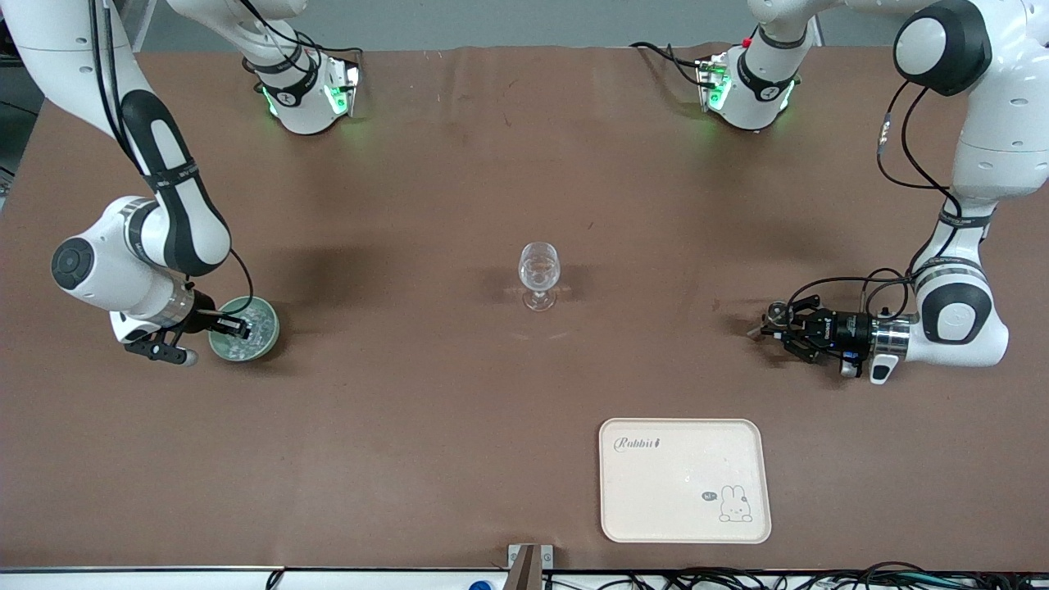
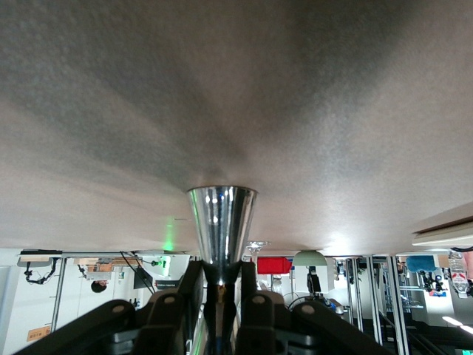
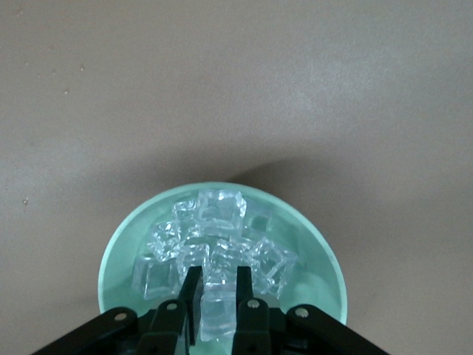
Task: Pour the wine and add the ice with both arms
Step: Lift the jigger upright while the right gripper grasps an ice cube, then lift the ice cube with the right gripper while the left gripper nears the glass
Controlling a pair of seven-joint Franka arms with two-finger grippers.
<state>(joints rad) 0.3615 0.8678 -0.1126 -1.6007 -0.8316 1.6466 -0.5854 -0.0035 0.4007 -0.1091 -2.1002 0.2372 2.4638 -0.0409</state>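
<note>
A pale green bowl (image 1: 271, 318) (image 3: 118, 251) holding a heap of ice (image 3: 214, 222) stands toward the right arm's end of the table. My right gripper (image 1: 238, 329) (image 3: 216, 285) reaches into it, shut on one clear cube (image 3: 219, 318). A small shiny metal cone-shaped cup (image 1: 774, 312) (image 2: 222, 222) is held at its narrow base by my left gripper (image 1: 777, 321) (image 2: 222, 277), low over the table at the left arm's end. An empty-looking wine glass (image 1: 539, 275) stands upright mid-table between the arms. No wine is in view.
A cream tray (image 1: 684, 479) with a rabbit print lies nearer the front camera than the glass, toward the left arm's end. Brown table cloth (image 1: 426, 410) stretches between the glass and both grippers. Cables run along the table's front edge.
</note>
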